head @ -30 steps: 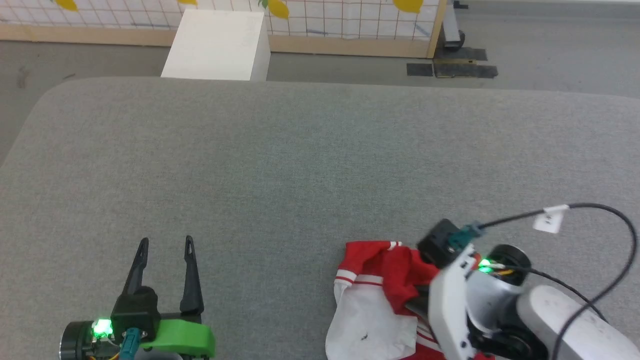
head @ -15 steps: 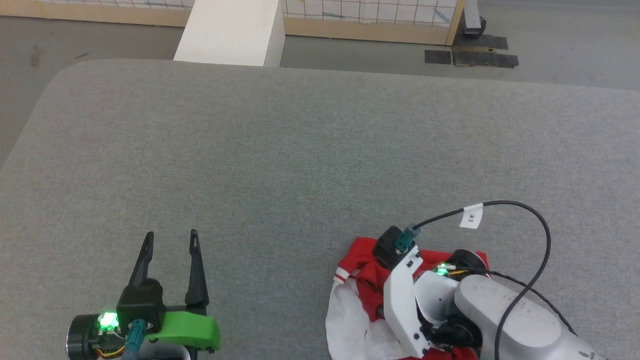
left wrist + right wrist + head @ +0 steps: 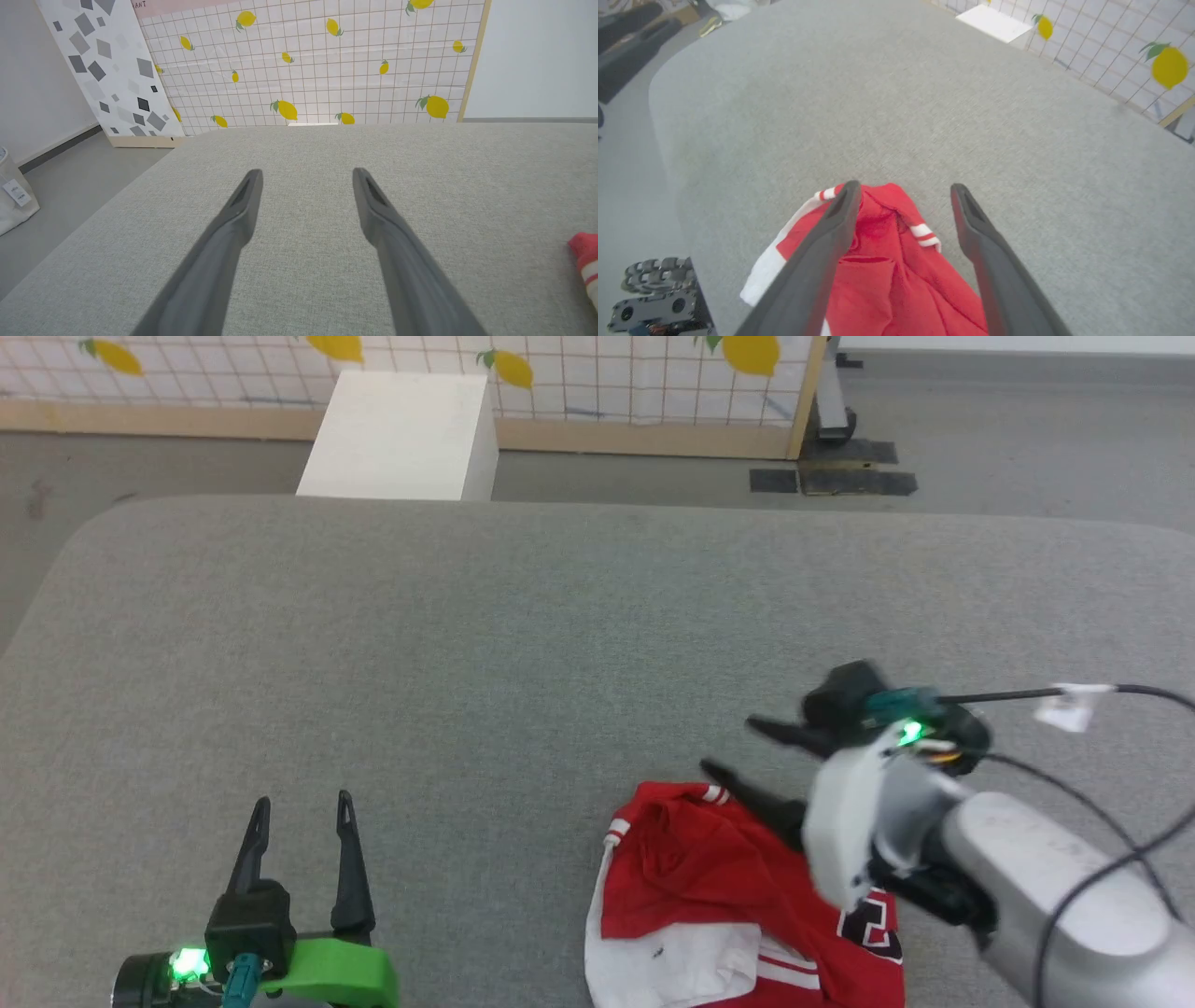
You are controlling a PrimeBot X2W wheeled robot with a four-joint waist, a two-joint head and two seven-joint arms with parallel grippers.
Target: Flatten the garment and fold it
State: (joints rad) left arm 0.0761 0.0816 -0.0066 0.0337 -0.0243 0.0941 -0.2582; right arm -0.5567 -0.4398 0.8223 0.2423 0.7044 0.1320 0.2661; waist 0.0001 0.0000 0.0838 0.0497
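A: Where is the T-shirt [image 3: 709,873]?
B: It lies crumpled on the grey table [image 3: 467,644], at the near edge, about 5 o'clock in the head view.
A: And the grippers?
B: The right gripper [image 3: 728,744] hovers at the shirt's 12 o'clock edge, fingers spread wide and holding nothing, probably to choose a better hold. The left gripper [image 3: 302,800], at 7 o'clock, is also wide and empty.

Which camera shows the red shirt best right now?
The head view: the garment lies crumpled there almost whole, number print included. The right wrist view has its cuffed end, the left wrist view a sliver at the edge.
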